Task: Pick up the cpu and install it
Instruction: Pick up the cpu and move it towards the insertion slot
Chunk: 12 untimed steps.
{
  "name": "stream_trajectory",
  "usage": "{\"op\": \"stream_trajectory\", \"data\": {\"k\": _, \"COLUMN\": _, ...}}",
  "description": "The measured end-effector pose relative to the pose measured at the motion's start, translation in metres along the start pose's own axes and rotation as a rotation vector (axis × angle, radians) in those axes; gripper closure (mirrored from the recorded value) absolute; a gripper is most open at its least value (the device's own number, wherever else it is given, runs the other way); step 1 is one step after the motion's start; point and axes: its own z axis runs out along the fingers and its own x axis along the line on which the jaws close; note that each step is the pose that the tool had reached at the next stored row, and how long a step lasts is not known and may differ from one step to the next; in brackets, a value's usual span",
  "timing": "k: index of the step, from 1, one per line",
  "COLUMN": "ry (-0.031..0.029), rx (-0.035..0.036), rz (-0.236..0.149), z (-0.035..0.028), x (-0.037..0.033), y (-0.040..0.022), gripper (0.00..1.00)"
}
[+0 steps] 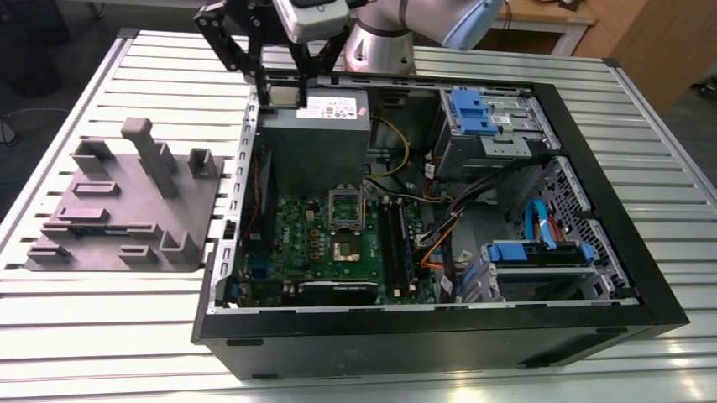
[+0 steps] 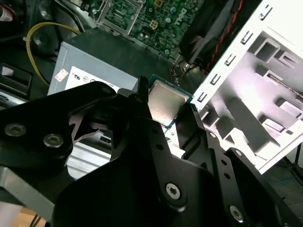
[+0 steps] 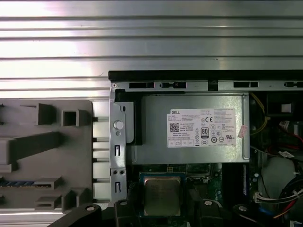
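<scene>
Since the cpu (image 2: 164, 99) must drop flat into the socket (image 1: 346, 243), I hold it metal top up by two opposite edges, my hand (image 3: 162, 201) closed on it, a little above the power supply (image 3: 189, 127). The socket lies just past the power supply on the motherboard (image 1: 302, 231), seemingly uncovered.

Exterior view: table (image 1: 101, 336) spans frame. Fixture block (image 1: 117, 210) on table, left of frame. Open case (image 1: 448, 344) on table, centre to right, just beside block. Inside case: power supply (image 1: 314, 143) upper left, motherboard (image 1: 297, 227) below it (socket (image 1: 348, 243) mid-board), drive cage (image 1: 493, 126) upper right. Gripper (image 1: 282, 94) top of frame, above power supply. First wrist view: cpu (image 3: 162, 196) pinched between gripper fingers.
</scene>
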Motion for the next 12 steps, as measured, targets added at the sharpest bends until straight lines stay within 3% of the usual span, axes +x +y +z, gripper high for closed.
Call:
{"op": "stream_trajectory", "data": {"k": 6, "ry": 0.0001, "rx": 0.0001, "rz": 0.0, "z": 0.0002, "x": -0.0115, "y": 0.0004, "gripper": 0.53}}
{"op": "stream_trajectory", "data": {"k": 12, "ry": 0.0, "rx": 0.0, "rz": 0.0, "z": 0.0003, "x": -0.0127, "y": 0.0004, "gripper": 0.53}}
